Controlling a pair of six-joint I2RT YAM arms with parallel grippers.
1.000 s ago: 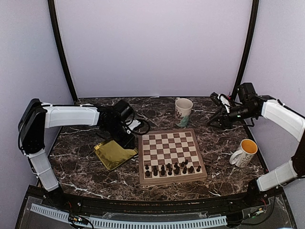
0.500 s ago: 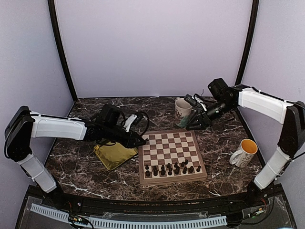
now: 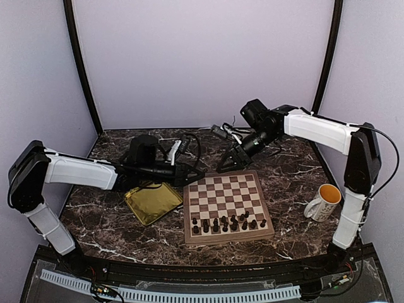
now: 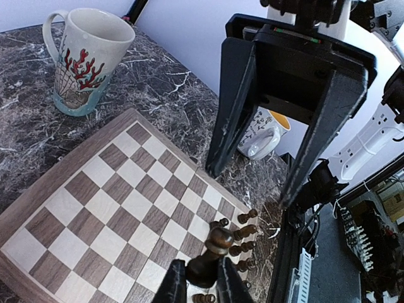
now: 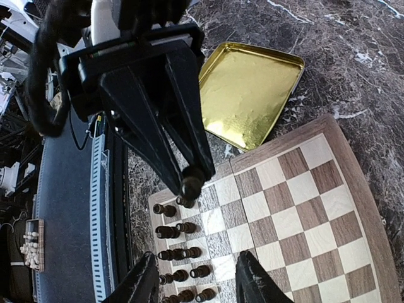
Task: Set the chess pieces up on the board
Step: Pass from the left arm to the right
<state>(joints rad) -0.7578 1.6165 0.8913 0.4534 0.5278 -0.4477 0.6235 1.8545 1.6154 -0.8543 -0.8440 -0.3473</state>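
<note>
From the top, the left gripper [image 3: 193,172] is at the far left corner of the board [image 3: 227,201]. The right gripper [image 3: 226,165] hangs over the board's far edge, near to the left one. What they hold is too small to tell here. The pieces [image 3: 227,223] stand crowded in the two near rows. A gold tray [image 3: 153,202] lies just left of the board, and a yellow mug [image 3: 323,202] stands well to its right on the marble table [image 3: 107,221].

The left wrist view shows more. Its own fingers are clenched on one dark piece [image 4: 213,252], held above the board. The right gripper is straight in front, its jaws wide apart with nothing between them. A coral mug [image 4: 82,57], which the right arm hides from the top, stands beyond the board's far edge.

The right wrist view gives the other side. Its own fingers are released and empty. The left gripper's tips pinch the piece near the board's left side, and the tray lies behind.
</note>
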